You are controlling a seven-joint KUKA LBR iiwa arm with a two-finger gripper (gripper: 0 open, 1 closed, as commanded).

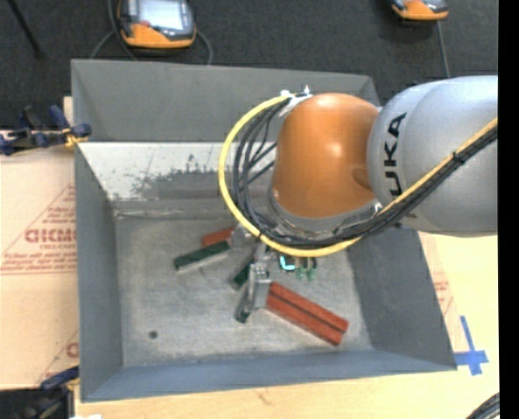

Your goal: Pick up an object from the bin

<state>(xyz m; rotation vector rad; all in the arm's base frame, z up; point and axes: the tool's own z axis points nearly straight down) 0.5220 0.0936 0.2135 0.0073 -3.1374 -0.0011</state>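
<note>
My gripper (256, 290) reaches down under the arm's orange cover into the middle of the bin, its lower end close to the floor. Just to its right lies a long red-brown block (308, 314), slanting down towards the front right, and the gripper's tip is beside the block's left end. To the gripper's upper left, a dark green piece (240, 275) lies close by. Further left is a green stick (196, 257) with a short red-orange piece (216, 237) at its upper end. A small green thing (305, 272) peeks out under the cover.
The arm and its orange cover with cables hang over the back right of the bin and hide the floor there. A small dark speck (153, 334) lies at the front left. The bin's walls slope inwards.
</note>
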